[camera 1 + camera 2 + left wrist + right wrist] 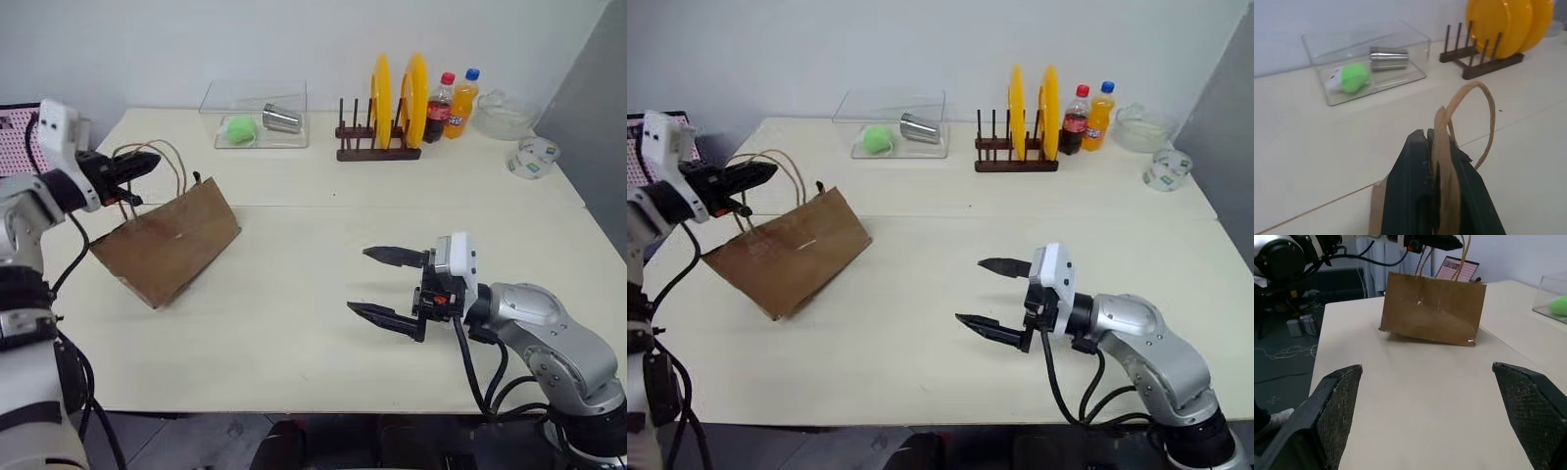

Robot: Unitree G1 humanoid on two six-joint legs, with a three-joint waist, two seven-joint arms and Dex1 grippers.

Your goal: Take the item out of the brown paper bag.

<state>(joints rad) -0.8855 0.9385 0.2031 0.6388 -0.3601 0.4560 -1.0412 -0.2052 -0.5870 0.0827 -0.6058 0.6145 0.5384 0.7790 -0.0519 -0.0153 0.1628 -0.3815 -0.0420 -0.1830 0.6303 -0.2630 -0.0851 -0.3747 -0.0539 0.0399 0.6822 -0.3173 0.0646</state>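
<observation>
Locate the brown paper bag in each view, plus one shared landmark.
Left eye: brown paper bag left of centre, tilted, handles in the left claw.
Right eye: bag left of centre.
Left wrist: its handle and top edge pinched between the fingers, low centre.
Right wrist: bag upper centre.
Landmark: clear box holding a green ball.

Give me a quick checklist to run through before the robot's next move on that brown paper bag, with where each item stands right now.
1. Left gripper shut on the bag's cord handle: ok; the left wrist view shows the cord pinched between its fingers.
2. Brown paper bag tilted up by the handles, one bottom edge on the table: ok.
3. Right gripper open and apart from the bag: ok.
4. Bag mouth open enough to reach in: cannot tell.
5. Item inside the bag: cannot tell; the paper hides the inside.
6. Table between right gripper and bag free of clutter: ok.
</observation>
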